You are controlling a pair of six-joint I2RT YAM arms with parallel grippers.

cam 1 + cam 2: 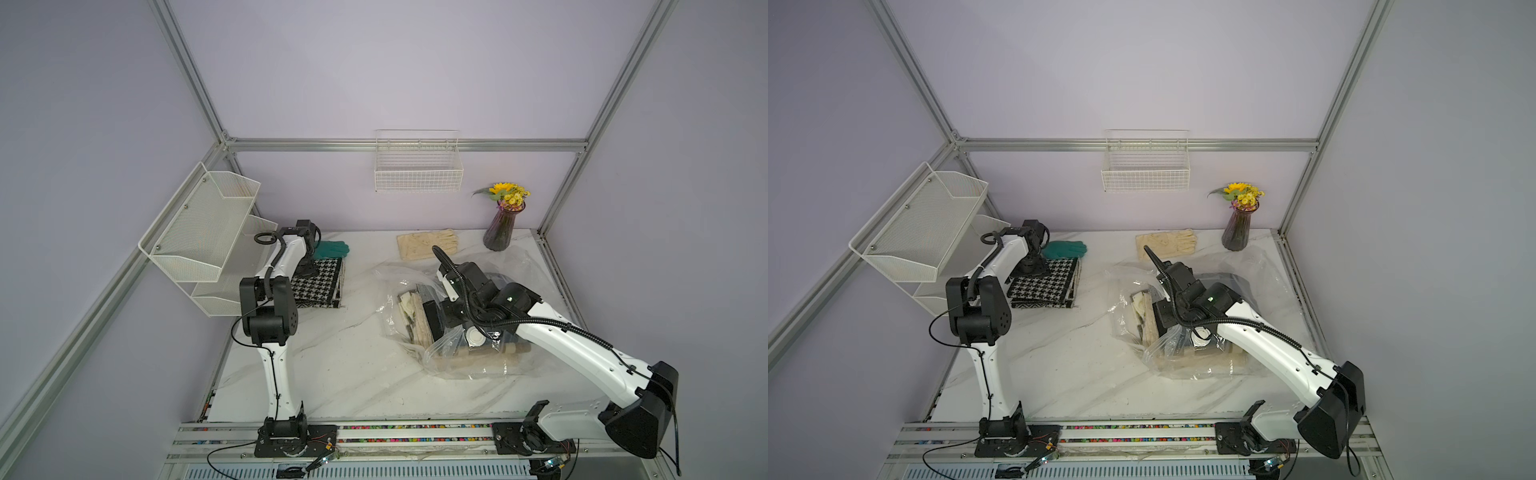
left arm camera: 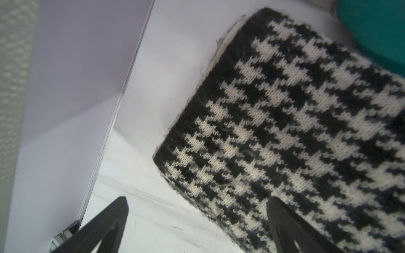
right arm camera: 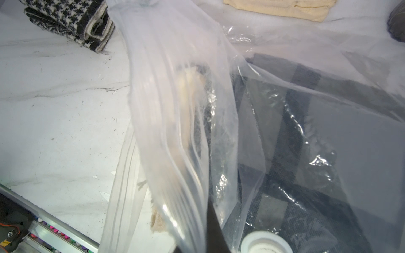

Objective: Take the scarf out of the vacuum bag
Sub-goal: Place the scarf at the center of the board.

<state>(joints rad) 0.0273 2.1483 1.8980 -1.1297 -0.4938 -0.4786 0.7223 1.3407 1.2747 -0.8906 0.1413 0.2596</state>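
Note:
A folded black-and-white houndstooth scarf (image 1: 318, 286) (image 1: 1046, 284) (image 2: 295, 131) (image 3: 65, 19) lies on the table at the back left, outside the vacuum bag. My left gripper (image 1: 307, 270) (image 1: 1032, 270) (image 2: 197, 199) hovers open just over its edge, holding nothing; one finger is above the scarf, the other above bare table. The crinkly transparent vacuum bag (image 1: 515, 266) (image 1: 1258, 266) (image 3: 175, 87) lies at the right, with dark checked cloth (image 3: 306, 175) and beige cloth (image 1: 419, 316) inside. My right gripper (image 1: 455, 322) (image 1: 1173, 324) (image 3: 206, 223) is shut on the bag's zip edge, lifting it, beside the white valve cap (image 3: 263, 243).
A green glove (image 1: 332, 249) lies behind the scarf, cream gloves (image 1: 428, 245) at the back centre. A purple vase with yellow flowers (image 1: 503, 228) stands at the back right. A mesh shelf (image 1: 203, 232) hangs on the left wall, a wire basket (image 1: 417, 166) on the back wall.

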